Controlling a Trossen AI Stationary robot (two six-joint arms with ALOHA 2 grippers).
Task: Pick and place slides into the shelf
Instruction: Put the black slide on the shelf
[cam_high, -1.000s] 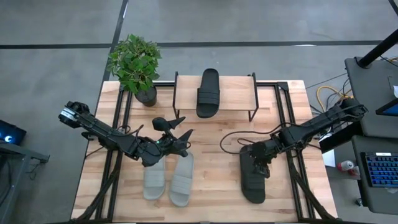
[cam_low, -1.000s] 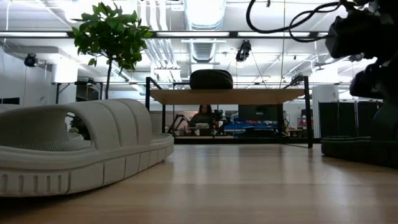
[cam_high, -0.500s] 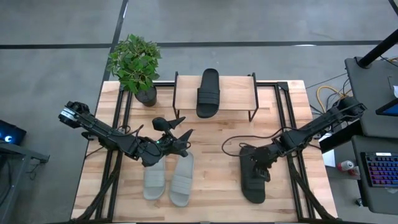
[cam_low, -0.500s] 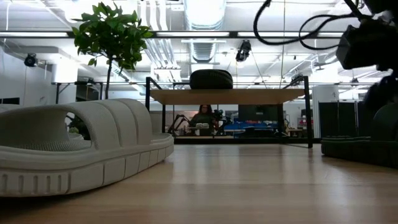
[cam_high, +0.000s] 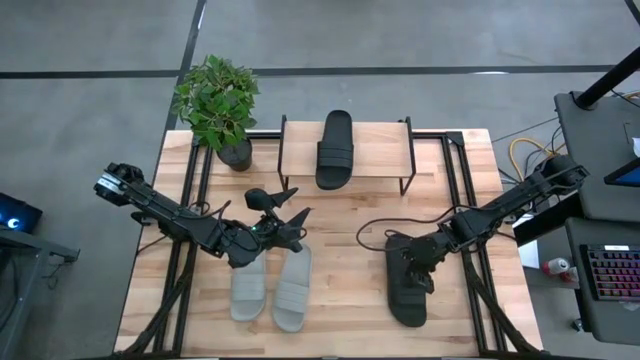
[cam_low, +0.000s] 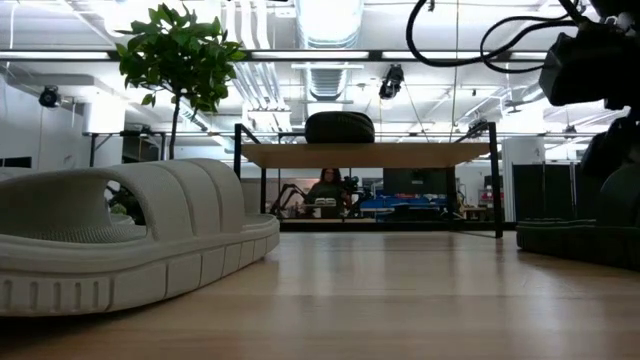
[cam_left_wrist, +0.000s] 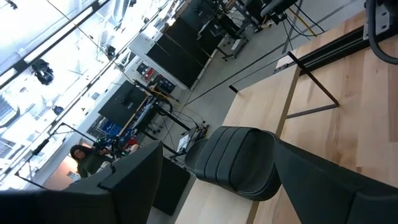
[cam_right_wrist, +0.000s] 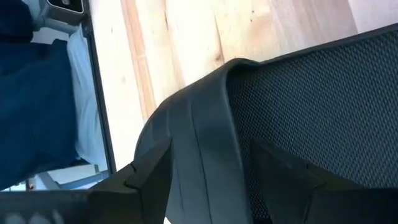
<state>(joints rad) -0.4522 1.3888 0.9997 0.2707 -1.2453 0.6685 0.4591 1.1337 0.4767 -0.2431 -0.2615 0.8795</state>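
Tabletop (cam_high: 340, 215): shelf (cam_high: 385, 140) holds one black slide (cam_high: 335, 148). Left gripper (cam_high: 283, 222) jaws spread, unchanged; right gripper (cam_high: 417, 268) jaws straddle 2nd black slide (cam_high: 405, 297) strap, barely moved

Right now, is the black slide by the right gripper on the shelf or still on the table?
On the table. The black slide lies flat on the table, with the right gripper at its strap; the shelf holds another.

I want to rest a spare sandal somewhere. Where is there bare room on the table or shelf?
The shelf top is bare on both sides of the black slide. Bare table also lies between the pale slides and the second black slide. It's crowded around the left gripper and the right gripper.
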